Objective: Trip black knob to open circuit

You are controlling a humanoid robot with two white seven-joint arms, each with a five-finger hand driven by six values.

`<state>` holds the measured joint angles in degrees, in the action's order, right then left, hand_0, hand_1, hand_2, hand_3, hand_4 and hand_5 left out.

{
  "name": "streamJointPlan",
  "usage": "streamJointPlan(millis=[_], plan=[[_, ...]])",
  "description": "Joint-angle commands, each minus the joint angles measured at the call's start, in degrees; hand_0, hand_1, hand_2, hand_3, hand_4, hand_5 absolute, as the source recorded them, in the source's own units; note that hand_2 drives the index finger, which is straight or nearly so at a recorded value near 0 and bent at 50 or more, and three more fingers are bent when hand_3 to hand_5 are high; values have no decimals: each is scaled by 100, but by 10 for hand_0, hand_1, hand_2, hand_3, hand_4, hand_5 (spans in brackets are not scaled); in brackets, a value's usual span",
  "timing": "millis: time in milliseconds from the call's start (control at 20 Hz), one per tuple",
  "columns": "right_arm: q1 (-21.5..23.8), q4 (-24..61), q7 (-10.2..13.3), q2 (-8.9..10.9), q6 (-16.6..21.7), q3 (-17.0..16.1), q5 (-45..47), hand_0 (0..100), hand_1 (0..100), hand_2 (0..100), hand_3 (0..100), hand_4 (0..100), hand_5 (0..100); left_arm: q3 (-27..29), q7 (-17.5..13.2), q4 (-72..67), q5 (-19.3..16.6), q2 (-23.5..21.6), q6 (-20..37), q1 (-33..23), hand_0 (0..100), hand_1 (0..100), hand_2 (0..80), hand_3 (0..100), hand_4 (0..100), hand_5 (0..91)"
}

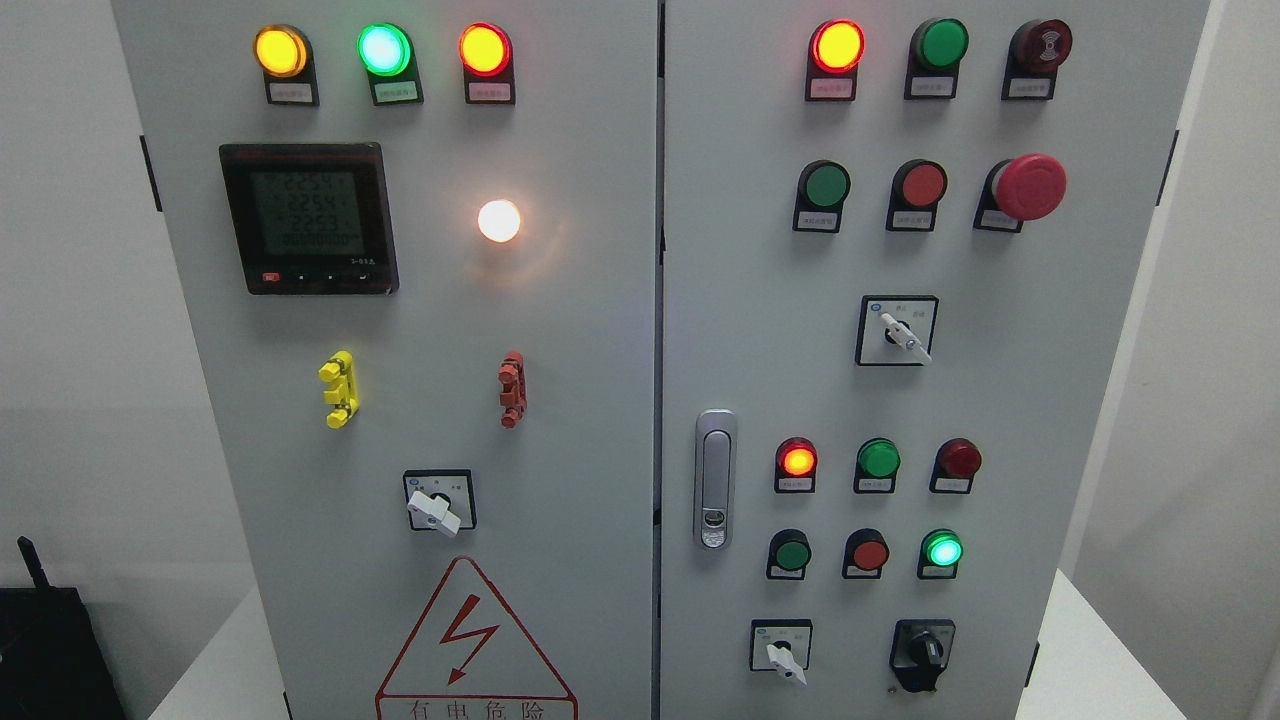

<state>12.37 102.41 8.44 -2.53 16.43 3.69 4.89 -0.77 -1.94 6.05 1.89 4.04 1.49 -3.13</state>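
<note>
Knob, black, low on the right-hand cabinet door just right of the white selector switch and below the lit green lamp, grip bar roughly upright, nothing in front; no robot hand in view, so nearer arm and finger state unknowable.

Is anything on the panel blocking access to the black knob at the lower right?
Nothing visible does. The black knob sits exposed on the right door, with bare panel around it; the white selector is apart to its left. Neither hand is in view.
</note>
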Motion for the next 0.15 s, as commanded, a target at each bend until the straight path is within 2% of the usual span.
streamJointPlan(millis=[0, 100], plan=[[-15, 156, -36, -19, 53, 9, 12, 90, 159, 0, 52, 19, 0, 7, 1, 1, 14, 9, 18, 14, 120, 389, 0, 0, 0, 0], [20, 156, -36, -11, 45, 9, 12, 89, 160, 0, 51, 17, 0, 7, 1, 1, 14, 9, 18, 14, 120, 389, 0, 0, 0, 0]])
